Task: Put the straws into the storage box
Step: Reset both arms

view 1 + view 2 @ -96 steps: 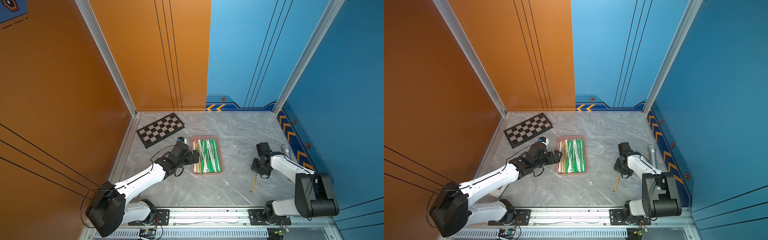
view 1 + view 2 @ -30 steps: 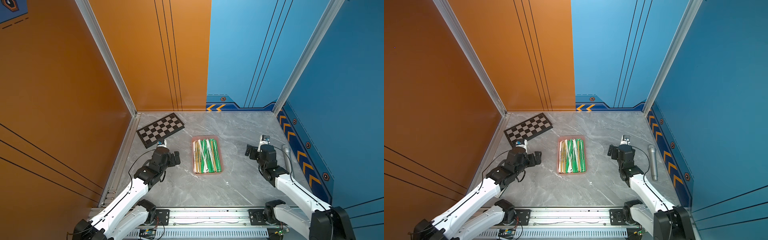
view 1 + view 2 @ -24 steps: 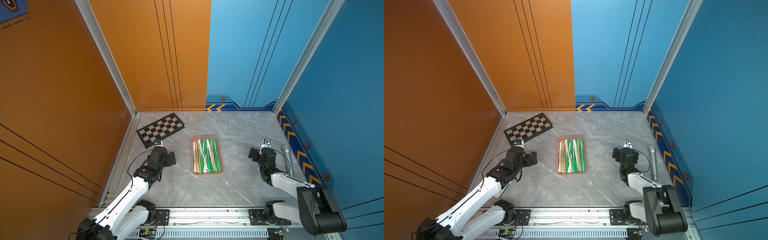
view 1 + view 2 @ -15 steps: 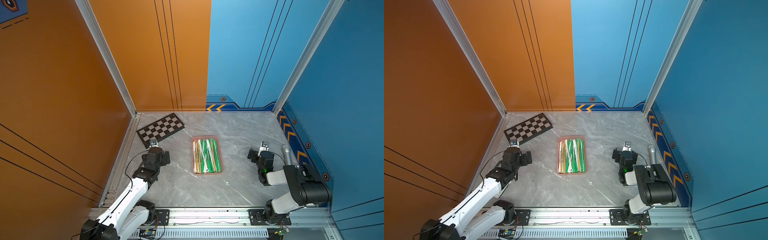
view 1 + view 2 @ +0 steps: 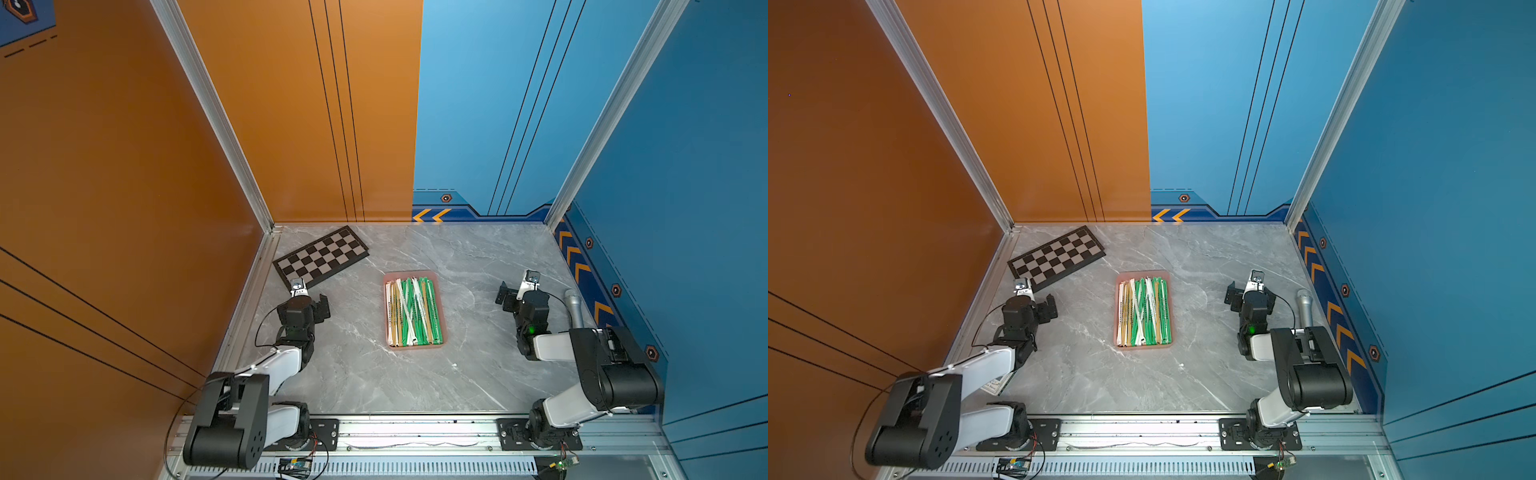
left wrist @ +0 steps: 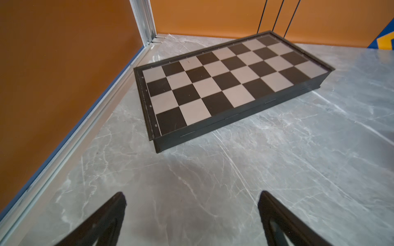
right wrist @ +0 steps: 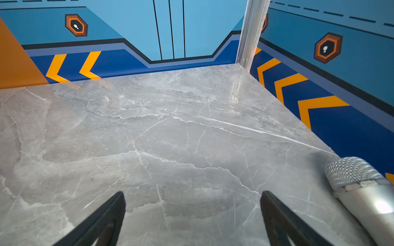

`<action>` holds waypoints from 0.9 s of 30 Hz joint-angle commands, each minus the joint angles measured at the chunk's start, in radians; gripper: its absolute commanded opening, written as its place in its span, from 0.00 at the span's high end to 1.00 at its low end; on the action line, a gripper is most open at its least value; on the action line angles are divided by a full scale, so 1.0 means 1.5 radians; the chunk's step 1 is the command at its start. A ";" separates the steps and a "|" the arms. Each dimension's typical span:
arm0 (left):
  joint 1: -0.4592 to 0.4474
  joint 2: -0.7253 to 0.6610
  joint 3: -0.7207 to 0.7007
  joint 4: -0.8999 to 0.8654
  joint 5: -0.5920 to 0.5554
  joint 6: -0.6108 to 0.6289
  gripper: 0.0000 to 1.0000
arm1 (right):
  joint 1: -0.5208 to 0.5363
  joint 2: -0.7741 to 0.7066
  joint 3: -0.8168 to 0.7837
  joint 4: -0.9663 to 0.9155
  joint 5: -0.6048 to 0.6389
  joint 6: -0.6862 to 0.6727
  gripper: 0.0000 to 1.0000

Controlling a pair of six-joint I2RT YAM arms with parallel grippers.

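The straws (image 5: 411,307), green, white and tan, lie lengthwise in a heap inside the pink storage box (image 5: 415,347) in the middle of the marble table; both top views show them (image 5: 1144,311) within the box's rim (image 5: 1144,346). My left gripper (image 5: 305,303) sits well left of the box, near the chequered board, open with nothing between its fingers (image 6: 191,198). My right gripper (image 5: 519,297) sits well right of the box, also open and empty (image 7: 193,197). Neither wrist view shows the box or a straw.
A black-and-grey chequered board (image 5: 320,257) lies at the far left corner, just ahead of the left gripper (image 6: 230,83). A grey metal microphone (image 5: 575,309) lies along the right wall beside the right gripper (image 7: 360,191). Walls close in on three sides.
Both arms have drawn back from the middle and folded up near their bases, the left gripper staying open and the right one now opened. The tan straw that lay on the table by the right gripper no longer shows there.
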State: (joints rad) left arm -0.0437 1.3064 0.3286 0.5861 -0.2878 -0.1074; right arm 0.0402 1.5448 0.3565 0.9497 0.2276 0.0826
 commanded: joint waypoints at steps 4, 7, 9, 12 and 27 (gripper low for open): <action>0.014 0.061 -0.018 0.215 -0.003 0.033 0.01 | 0.003 -0.003 -0.003 -0.006 -0.005 -0.008 0.00; 0.025 0.129 -0.063 0.359 0.009 0.022 0.01 | 0.003 -0.003 -0.017 0.021 0.006 -0.005 0.00; 0.015 0.181 -0.073 0.441 0.037 0.047 0.01 | 0.003 -0.002 -0.019 0.025 0.025 0.002 0.00; 0.004 0.176 -0.062 0.413 0.063 0.071 0.01 | 0.005 -0.004 -0.007 -0.003 0.052 0.011 0.00; 0.000 0.176 -0.018 0.331 0.044 0.072 0.01 | 0.009 -0.001 -0.005 -0.001 0.057 0.006 0.00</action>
State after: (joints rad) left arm -0.0406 1.5841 0.2924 1.1019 -0.2161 -0.0071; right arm 0.0467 1.5448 0.3424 0.9607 0.2928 0.0853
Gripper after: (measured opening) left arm 0.985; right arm 0.999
